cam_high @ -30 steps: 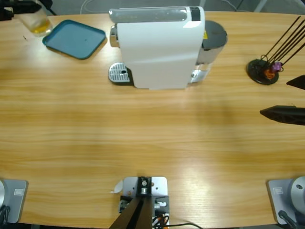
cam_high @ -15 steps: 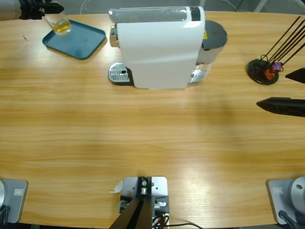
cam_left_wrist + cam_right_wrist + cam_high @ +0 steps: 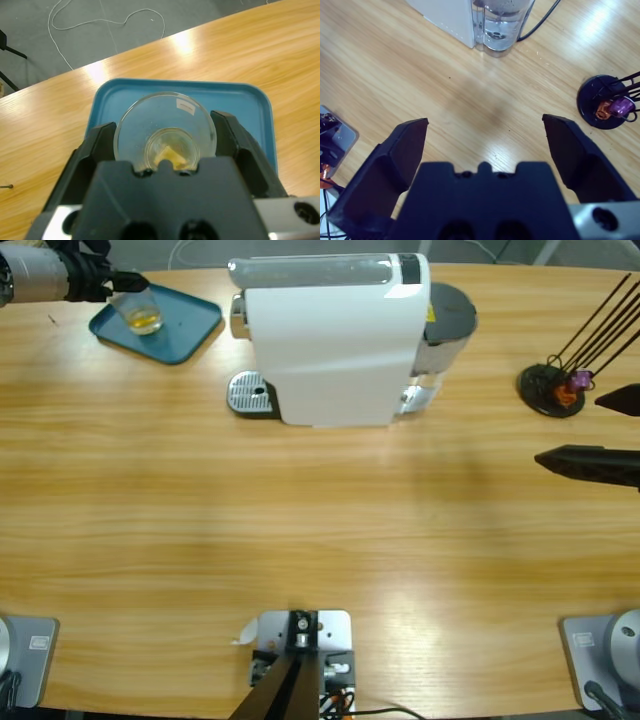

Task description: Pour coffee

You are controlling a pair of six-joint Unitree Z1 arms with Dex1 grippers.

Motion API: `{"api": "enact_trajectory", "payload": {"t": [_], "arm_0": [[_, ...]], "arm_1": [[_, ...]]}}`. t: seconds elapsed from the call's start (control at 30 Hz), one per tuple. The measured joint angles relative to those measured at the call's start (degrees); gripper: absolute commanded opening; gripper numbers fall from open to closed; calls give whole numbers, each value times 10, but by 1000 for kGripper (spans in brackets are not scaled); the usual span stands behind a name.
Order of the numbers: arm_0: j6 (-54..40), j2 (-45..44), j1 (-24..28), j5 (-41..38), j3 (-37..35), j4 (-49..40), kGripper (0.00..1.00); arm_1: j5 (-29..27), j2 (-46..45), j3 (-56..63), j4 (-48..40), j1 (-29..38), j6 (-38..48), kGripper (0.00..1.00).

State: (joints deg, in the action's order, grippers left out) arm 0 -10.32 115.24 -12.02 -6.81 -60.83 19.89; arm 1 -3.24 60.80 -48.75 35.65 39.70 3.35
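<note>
**Glass of coffee held over the blue tray at the table's far-left corner**

The left gripper [image 3: 167,145] has its two black jaws closed against the sides of a clear glass [image 3: 165,132], one jaw on each side — a firm hold. In the bottom of the glass lies the coffee [image 3: 170,156], only a shallow amber-yellow layer. Under the glass is a blue tray [image 3: 240,100] with raised edges and rounded corners; whether the glass touches the tray or hangs just above it cannot be told. In the high view the left arm comes in from the upper-left corner, and the glass sits over the tray's upper-left part.

Near the middle of the wooden table [image 3: 300,540] stands a white coffee machine [image 3: 335,340], its round metal drip grate [image 3: 250,395] at its left foot and a clear water tank [image 3: 502,22] at its right end.

The right gripper [image 3: 485,140] hangs over bare wood at the table's right edge with its jaws spread wide and nothing between them. Just beyond it stands a black wire capsule holder [image 3: 605,102] — an orange capsule [image 3: 603,107] and a purple capsule [image 3: 621,106] rest at its base.
</note>
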Motion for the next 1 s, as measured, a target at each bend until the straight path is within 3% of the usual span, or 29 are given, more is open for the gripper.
{"api": "enact_trajectory", "payload": {"t": [0.13,0.17,0.2,0.27,0.37,0.5,0.53,0.6,0.63,0.87,1.0], "arm_0": [[0,5,0,0,0,0,0],[0,6,0,0,0,0,170],[0,7,0,0,0,0,632],[0,8,0,0,-3,0,839],[0,19,0,0,-21,0,840],[1,25,0,0,-25,0,757],[1,25,0,0,-26,0,764],[1,25,0,0,-27,0,952],[1,25,0,0,-27,0,969],[1,17,3,0,-6,1,996],[1,-45,11,0,19,2,1000]], "arm_1": [[0,0,0,0,0,0,1000],[0,0,0,0,0,0,1000],[0,0,0,0,0,0,1000],[0,0,0,0,0,0,1000],[-1,0,0,0,0,0,1000],[-1,0,0,0,0,0,1000],[-1,0,0,0,0,0,1000],[-1,0,0,0,0,0,1000],[-1,0,0,0,0,0,1000],[-2,0,0,0,0,0,1000],[-2,0,0,0,0,0,1000]]}}
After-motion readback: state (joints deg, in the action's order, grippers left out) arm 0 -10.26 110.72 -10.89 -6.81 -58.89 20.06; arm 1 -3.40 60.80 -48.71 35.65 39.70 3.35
